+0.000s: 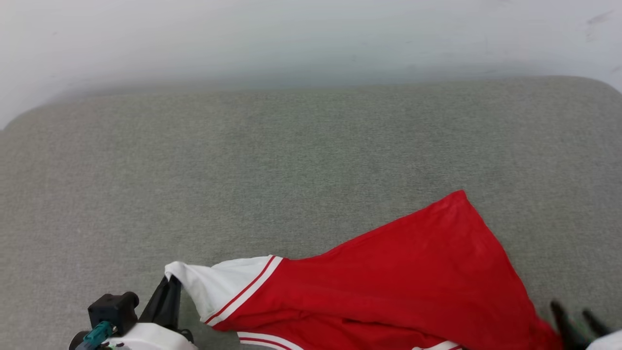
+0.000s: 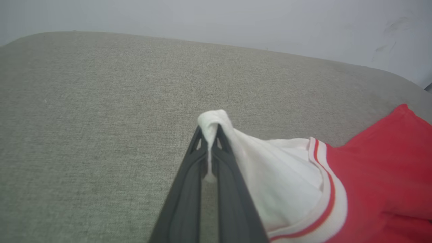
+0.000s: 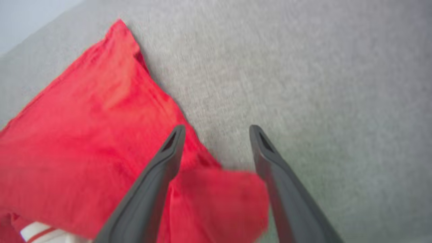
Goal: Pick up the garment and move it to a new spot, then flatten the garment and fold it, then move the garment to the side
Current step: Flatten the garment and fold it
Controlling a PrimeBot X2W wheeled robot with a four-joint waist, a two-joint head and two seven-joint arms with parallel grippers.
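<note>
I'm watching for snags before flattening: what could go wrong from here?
1. The left hand pinches only a small tip of the white sleeve of the garment; a pull may slip it free.
2. The right hand is open above the edge of the red cloth; it could snag and drag the garment into new wrinkles.

White sleeve tip of garment (image 2: 290, 175) pinched in left hand (image 2: 209, 131), grey fabric surface (image 2: 101, 118) beneath

Red garment (image 1: 403, 272), white sleeve (image 1: 218, 287) with striped trim, rumpled on grey surface (image 1: 291, 160), sleeve tip raised
</note>
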